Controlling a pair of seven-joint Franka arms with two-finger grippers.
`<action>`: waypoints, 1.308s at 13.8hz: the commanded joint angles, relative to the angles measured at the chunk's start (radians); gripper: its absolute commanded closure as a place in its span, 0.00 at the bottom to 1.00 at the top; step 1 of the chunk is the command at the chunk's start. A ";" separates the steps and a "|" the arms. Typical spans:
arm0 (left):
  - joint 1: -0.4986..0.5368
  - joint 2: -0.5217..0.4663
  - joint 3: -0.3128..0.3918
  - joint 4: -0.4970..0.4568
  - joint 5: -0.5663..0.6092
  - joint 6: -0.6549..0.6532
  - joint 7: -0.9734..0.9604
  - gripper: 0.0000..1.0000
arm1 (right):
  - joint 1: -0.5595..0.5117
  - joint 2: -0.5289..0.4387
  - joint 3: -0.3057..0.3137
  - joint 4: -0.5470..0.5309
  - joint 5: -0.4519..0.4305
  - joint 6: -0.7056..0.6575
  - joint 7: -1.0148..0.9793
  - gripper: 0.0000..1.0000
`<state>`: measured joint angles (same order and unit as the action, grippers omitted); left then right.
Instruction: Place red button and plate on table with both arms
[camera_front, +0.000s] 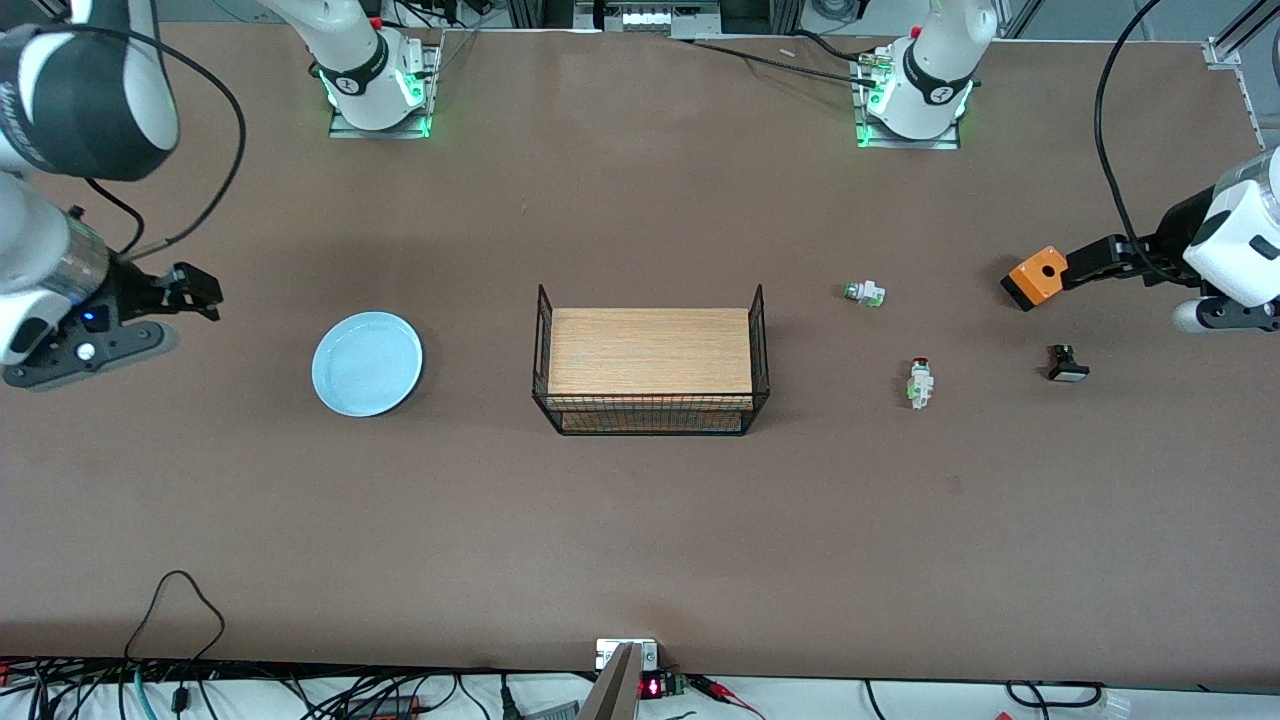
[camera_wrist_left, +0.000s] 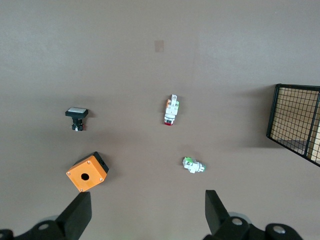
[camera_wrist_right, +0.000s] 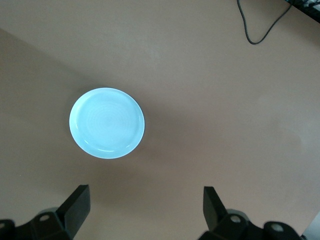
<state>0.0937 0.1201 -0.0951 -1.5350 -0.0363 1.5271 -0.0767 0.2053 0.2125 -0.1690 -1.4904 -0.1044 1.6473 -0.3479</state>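
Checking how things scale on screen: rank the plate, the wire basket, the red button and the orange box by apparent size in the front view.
1. wire basket, largest.
2. plate.
3. orange box.
4. red button, smallest.
All rest on the table, so nearness to the camera hardly skews this order.

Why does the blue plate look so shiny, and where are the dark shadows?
Right wrist view: the plate glows pale with soft glare, and a wide diagonal shadow darkens the table beside it. Front view: green light glows at both arm bases, and faint shadows lie under the basket. Left wrist view: lighting is even, and the red button looks sharp.
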 joint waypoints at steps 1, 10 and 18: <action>-0.003 0.015 0.001 0.032 -0.004 -0.019 0.017 0.00 | -0.043 -0.042 0.016 -0.004 0.092 -0.027 0.006 0.00; -0.026 0.021 0.001 0.032 0.012 -0.019 0.017 0.00 | -0.093 -0.133 0.019 -0.040 0.103 -0.096 0.010 0.00; -0.028 0.021 0.001 0.032 0.012 -0.019 0.017 0.00 | -0.066 -0.163 0.035 -0.087 0.068 -0.041 0.010 0.00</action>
<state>0.0721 0.1267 -0.0963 -1.5350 -0.0359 1.5271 -0.0755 0.1038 0.0780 -0.1538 -1.5526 -0.0079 1.5835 -0.3484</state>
